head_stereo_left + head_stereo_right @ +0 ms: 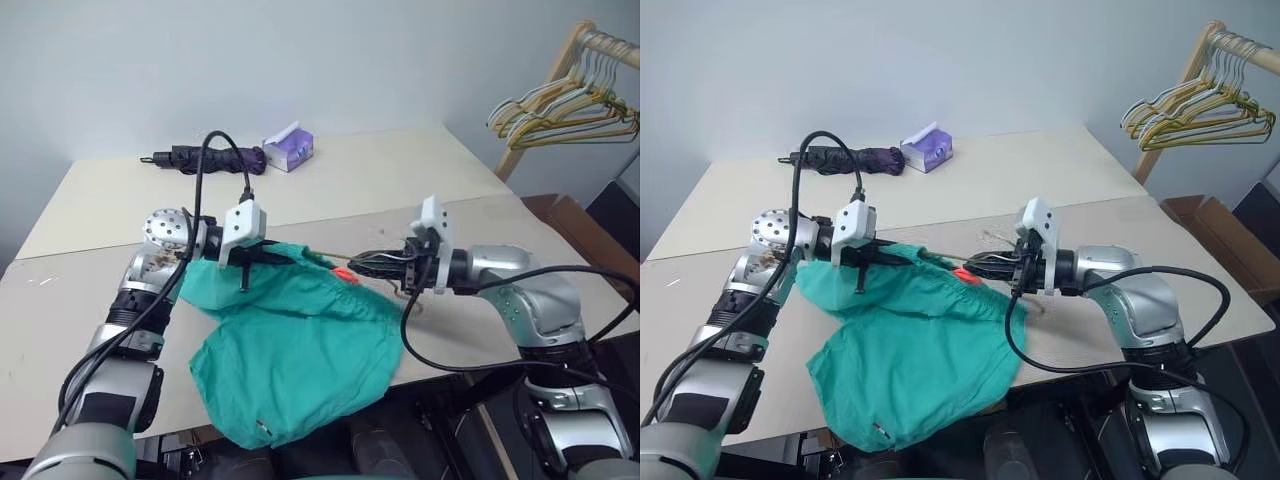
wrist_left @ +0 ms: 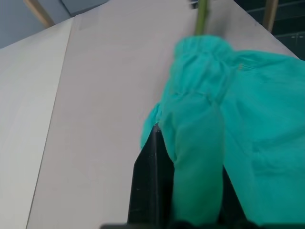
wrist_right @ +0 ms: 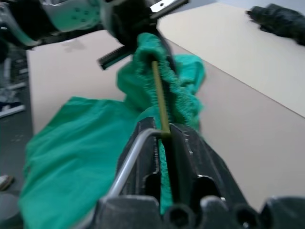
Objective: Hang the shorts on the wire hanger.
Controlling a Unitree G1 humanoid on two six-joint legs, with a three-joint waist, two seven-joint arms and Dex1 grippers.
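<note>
The teal shorts [image 1: 290, 365] hang over the near edge of the worktop [image 1: 90, 310], their waistband raised at centre. At 9 o'clock of the waistband, the left claw [image 1: 262, 257] is clamped shut on it. At 3 o'clock, the right claw [image 1: 362, 267] is closing on the wire hanger [image 3: 159, 98], whose wire passes through the waistband. At 12 o'clock, farther back, lie a folded umbrella [image 1: 205, 157] and a tissue box [image 1: 288, 148].

One pair of teal-green cloth shorts [image 1: 300, 360], one thin olive-brass wire hanger [image 3: 160, 98], one folded dark purple umbrella [image 1: 210, 157], one purple tissue box [image 1: 288, 148], one bunch of yellow and grey hangers [image 1: 565, 108] on one wooden rack [image 1: 560, 65], two black two-fingered grippers: left [image 1: 268, 256], right [image 1: 362, 266].
</note>
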